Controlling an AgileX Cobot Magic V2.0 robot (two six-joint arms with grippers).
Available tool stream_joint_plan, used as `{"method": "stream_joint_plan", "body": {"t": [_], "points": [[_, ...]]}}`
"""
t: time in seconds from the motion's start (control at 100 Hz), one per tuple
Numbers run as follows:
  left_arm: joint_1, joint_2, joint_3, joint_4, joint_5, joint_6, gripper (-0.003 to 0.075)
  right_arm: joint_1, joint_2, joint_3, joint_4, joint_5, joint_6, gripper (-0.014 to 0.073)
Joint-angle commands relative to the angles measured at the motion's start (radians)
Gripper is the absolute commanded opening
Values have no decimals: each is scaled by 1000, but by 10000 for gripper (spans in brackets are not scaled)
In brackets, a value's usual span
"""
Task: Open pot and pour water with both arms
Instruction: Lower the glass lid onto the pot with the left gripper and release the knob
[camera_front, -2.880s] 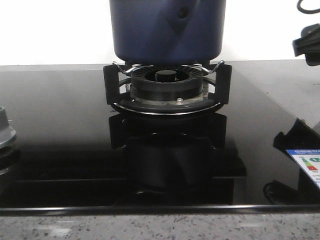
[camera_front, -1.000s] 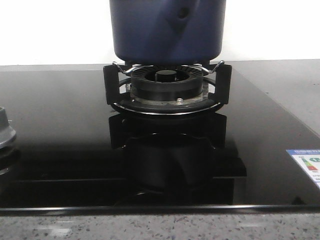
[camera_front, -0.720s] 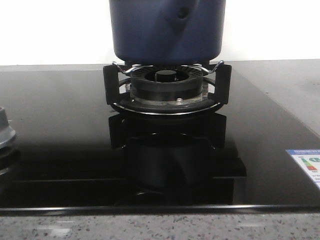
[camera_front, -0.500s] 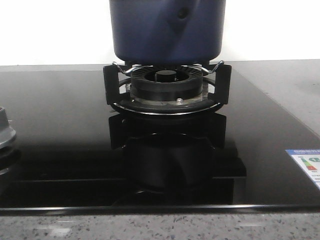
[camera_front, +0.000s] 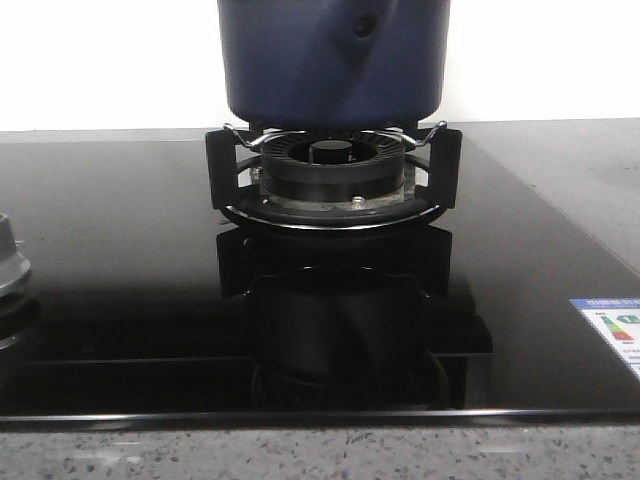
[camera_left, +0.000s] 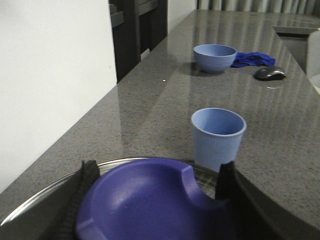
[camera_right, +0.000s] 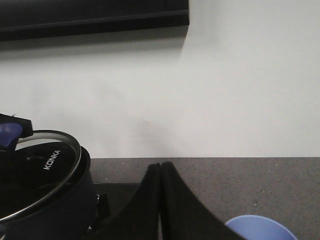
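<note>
Neither claw showed in the front view. The pot sat squarely on the prongs of the burner in the middle of the black glass hob. Its handle mount faced the camera, and its top was cut off by the frame edge.

In the left wrist view the left claw was spread wide, one dark finger on either side of the blue lid knob. The fingers looked close against the knob's edges, but I could not tell whether they were pinching it or only bracketing it. The lid showed as a metal rim curving under the knob. Beyond it on the grey counter stood a blue cup. Farther off were a blue bowl, a blue cloth and a mouse.

In the right wrist view the right claw had its fingers pressed together and held nothing. The pot stood beside it and apart, with the glass lid in place.

I judged that the coming move depended on the left arm, which was the one at the knob. The knob lay directly between its fingers, so the lift should go straight up along the pot's vertical axis. The right arm would need to open and cross to the pot's side.
</note>
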Motion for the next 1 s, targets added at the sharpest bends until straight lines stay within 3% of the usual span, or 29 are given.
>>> {"method": "stream_joint_plan", "body": {"t": [0.0,0.59,0.99], "points": [[-6,-29,-41,-126,-4,18,250,0,0,-21,-48,-17,-16,-71],[-4,-5,-41,-137,-138,47,249,0,0,-21,-46,-44,-16,-71],[13,-5,-41,-57,-39,-66,249,0,0,-21,-46,-46,-16,-71]]}}
